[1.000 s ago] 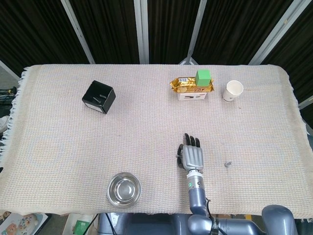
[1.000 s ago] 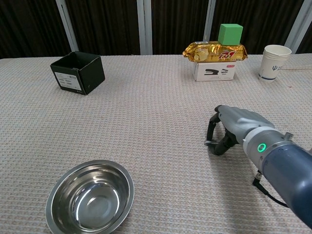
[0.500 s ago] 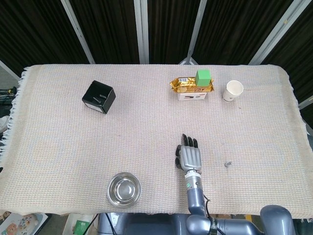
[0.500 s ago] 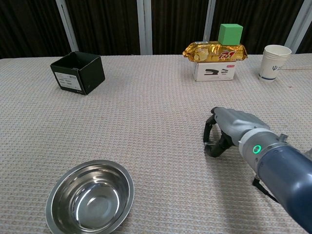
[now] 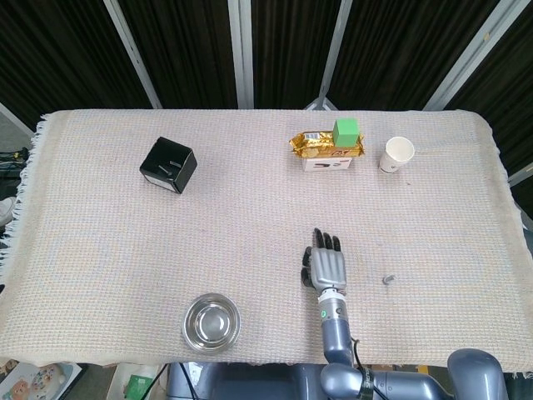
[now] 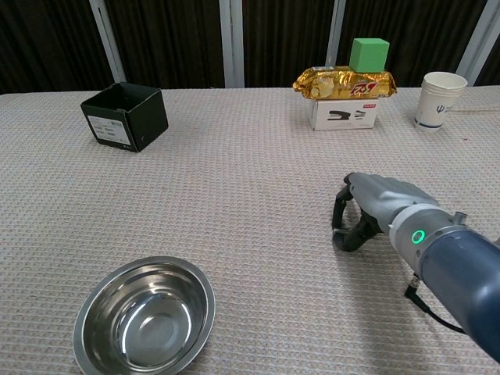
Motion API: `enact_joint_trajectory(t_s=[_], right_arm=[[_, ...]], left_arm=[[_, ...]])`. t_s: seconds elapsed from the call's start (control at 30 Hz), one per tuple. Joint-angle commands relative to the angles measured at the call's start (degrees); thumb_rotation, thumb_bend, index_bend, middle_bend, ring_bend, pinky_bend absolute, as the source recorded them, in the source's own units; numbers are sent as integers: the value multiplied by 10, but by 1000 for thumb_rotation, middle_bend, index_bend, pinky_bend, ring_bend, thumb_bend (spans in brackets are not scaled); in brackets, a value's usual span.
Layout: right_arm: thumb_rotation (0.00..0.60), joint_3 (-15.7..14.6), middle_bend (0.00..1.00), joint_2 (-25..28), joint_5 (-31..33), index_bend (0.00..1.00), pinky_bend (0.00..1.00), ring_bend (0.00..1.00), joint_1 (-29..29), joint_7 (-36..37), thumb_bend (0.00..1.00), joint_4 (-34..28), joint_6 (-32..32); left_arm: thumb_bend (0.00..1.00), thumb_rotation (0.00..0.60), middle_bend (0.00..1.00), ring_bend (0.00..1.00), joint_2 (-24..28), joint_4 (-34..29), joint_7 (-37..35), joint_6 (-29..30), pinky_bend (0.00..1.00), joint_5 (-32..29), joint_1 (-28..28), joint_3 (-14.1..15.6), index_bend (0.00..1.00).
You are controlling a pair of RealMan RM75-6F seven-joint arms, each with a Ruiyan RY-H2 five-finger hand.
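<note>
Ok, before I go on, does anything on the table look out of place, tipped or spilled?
Nothing is spilled or tipped. The one odd arrangement is the stack at the far side: a green cube sits on a gold snack packet laid across a white box. A small grey object lies loose right of the right robot hand.

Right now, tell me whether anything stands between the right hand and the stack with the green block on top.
Nothing visible does. The right hand is over bare cloth, and the stretch of table up to the stack, topped by the green block, holds nothing. The paper cup stands off to the side.
</note>
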Motion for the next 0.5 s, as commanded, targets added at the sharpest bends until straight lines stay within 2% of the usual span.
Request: enact_joint_trajectory(t_s=[0.03, 0.5], right_arm=[[600, 0, 9, 3, 3, 555, 0, 0, 0, -2, 386, -3, -1], [600, 3, 9, 15, -3, 583, 0, 0, -3, 11, 386, -24, -1]], left_arm=[[65, 600, 114, 22, 0, 0, 1, 0, 53, 0, 0, 0, 187], [65, 600, 114, 22, -1, -1, 3, 0, 53, 1, -1, 1, 187]])
